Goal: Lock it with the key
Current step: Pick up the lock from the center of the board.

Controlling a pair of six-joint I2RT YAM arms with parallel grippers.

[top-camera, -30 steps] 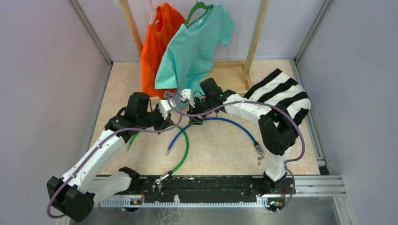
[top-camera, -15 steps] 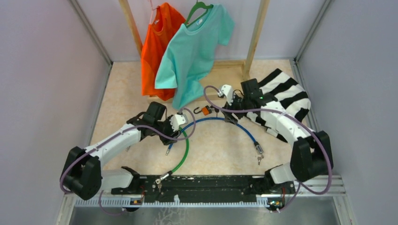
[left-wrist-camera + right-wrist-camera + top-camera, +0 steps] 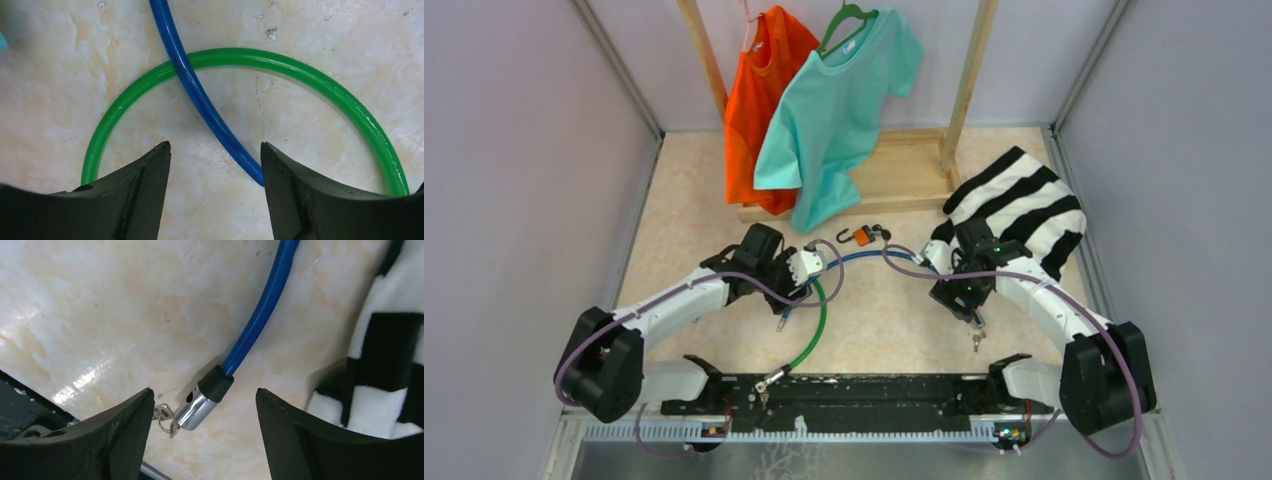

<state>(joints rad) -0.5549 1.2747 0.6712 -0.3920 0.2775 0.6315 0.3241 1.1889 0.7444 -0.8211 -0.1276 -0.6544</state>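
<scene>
While both claws stand spread and empty, the step in hand reads as taking the blue cable by its chrome lock head. Judgement: drop the right gripper lower onto the head, closing across its sides. Lock head lies directly under the right gripper, between its fingers, untouched; key juts just beyond the head. Left gripper hovers over the same cable, well away from the head, where it crosses the green cable.
</scene>
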